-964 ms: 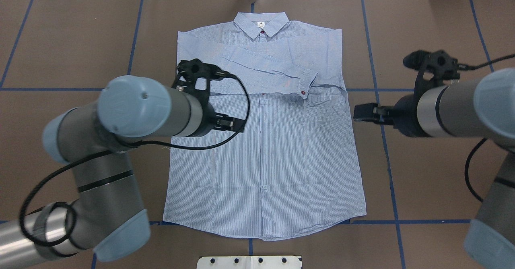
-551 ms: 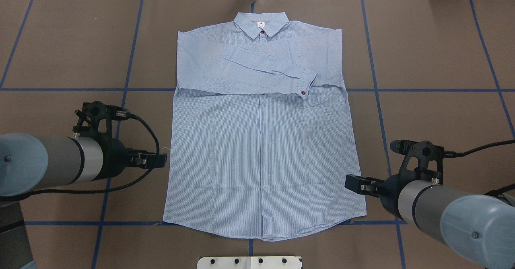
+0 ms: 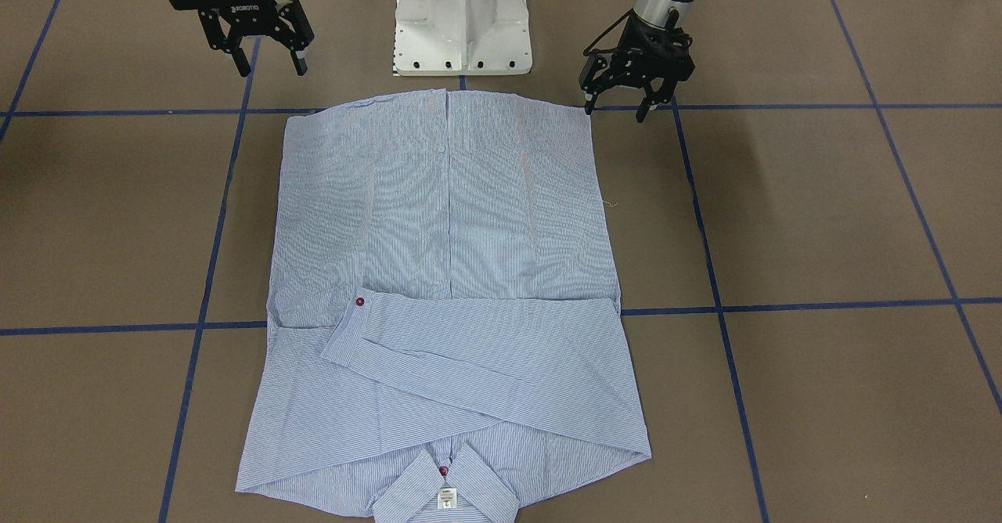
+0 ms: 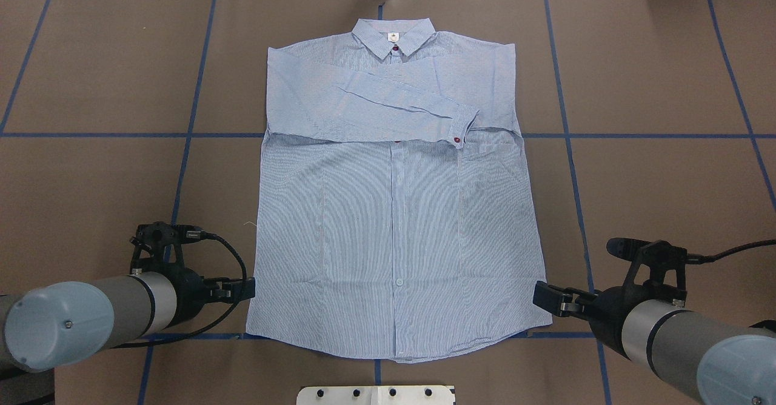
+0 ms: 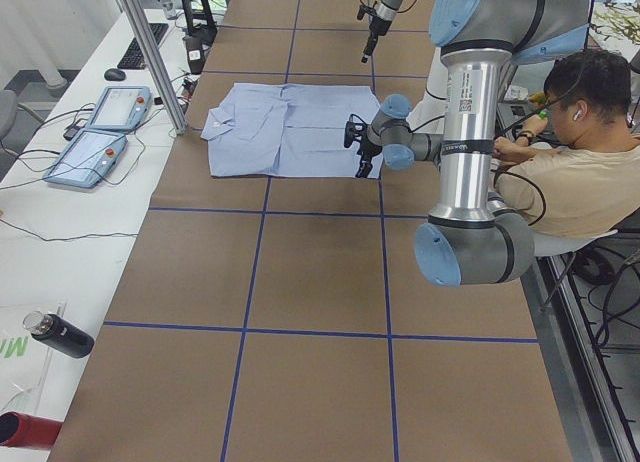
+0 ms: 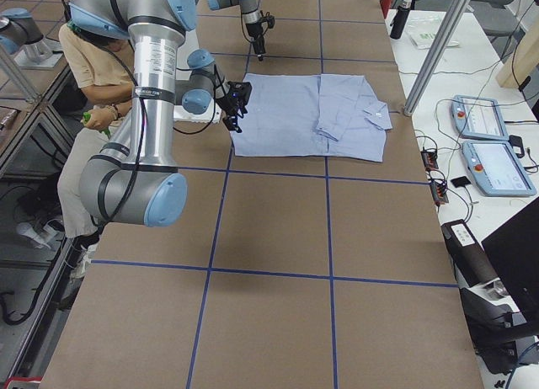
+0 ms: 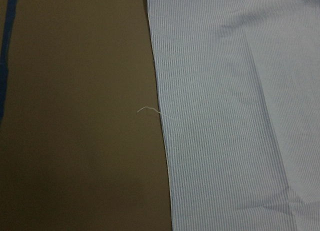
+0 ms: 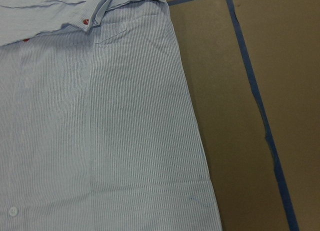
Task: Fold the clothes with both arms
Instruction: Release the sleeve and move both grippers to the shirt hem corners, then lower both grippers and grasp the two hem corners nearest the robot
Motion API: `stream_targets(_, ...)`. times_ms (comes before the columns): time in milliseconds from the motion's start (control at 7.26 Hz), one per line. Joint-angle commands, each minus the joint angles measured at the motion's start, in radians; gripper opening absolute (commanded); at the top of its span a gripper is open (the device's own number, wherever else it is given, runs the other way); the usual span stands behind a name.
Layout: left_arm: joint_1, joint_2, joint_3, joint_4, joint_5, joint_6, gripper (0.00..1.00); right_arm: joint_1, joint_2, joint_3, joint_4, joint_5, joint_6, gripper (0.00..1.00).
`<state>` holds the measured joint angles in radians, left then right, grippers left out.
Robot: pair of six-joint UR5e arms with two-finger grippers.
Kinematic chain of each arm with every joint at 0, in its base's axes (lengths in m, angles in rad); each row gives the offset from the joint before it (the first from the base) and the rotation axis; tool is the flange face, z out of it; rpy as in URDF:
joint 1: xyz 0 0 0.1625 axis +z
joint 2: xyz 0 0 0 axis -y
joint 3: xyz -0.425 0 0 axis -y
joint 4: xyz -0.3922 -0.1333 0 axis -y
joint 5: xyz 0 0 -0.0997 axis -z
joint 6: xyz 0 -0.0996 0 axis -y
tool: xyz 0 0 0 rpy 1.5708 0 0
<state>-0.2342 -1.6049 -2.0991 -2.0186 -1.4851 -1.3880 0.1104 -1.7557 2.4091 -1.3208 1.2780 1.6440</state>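
A brown desk gridded with blue tape is occupied at its centre by the striped shirt, laid flat and front up, with sleeves folded across the chest. The left arm and right arm are positioned just beside the two hem corners, with both sets of jaws released and nothing grasped.

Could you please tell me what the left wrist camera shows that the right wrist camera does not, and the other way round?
Only the left wrist view shows a loose white thread at the side edge of the shirt. Only the right wrist view shows the sleeve cuff's dark red button, the chest pocket and a white front button. Both show the striped shirt, brown table cover and blue tape.
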Motion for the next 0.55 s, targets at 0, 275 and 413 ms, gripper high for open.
stream_targets(0,0.027,-0.044,0.051,0.004,0.008,-0.013,0.86,-0.008,-0.011,-0.001,0.012,-0.008,0.000,1.00)
stream_targets(275,0.073,-0.047,0.054,0.004,0.006,-0.023,0.74,-0.009,-0.011,-0.002,0.012,-0.008,0.000,1.00)
stream_targets(413,0.093,-0.046,0.056,0.011,0.006,-0.026,0.74,-0.012,-0.011,-0.002,0.012,-0.008,0.000,1.00)
